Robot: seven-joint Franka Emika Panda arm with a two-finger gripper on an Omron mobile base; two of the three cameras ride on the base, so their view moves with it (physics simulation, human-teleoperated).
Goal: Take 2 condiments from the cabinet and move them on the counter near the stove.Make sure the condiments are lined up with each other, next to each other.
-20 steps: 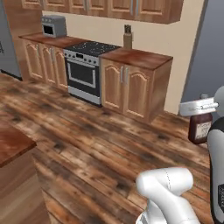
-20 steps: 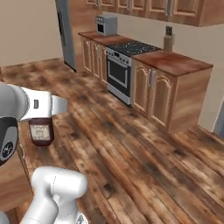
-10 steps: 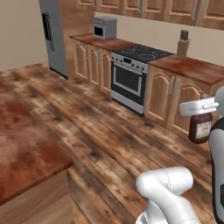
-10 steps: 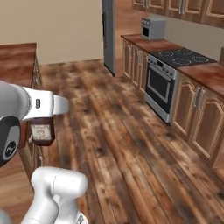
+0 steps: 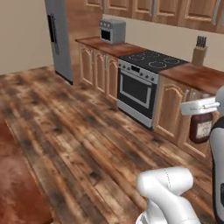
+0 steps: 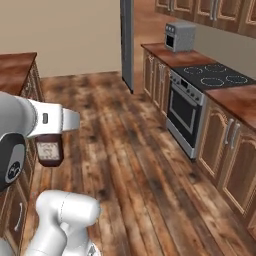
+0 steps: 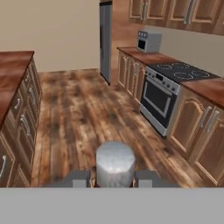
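Left base view: tool [image 5: 200, 114] clenching the dark brown sauce bottle [image 5: 201, 127] at its top, holding it upright in the air at the right edge, in front of the counter [image 5: 199, 76] beside the stove [image 5: 151, 60].

Right base view: bottle [image 6: 49, 150] hanging upright under the white hand at far left, above the wooden floor [image 6: 135, 165], well apart from the stove [image 6: 214, 75].

Hand view: looking down on the bottle's grey cap [image 7: 114, 159], sitting between two dark fingertips [image 7: 79, 179].

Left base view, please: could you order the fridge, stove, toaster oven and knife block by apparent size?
1. Fridge
2. Stove, close to the fridge in apparent size, so that order is unsure
3. Toaster oven
4. Knife block
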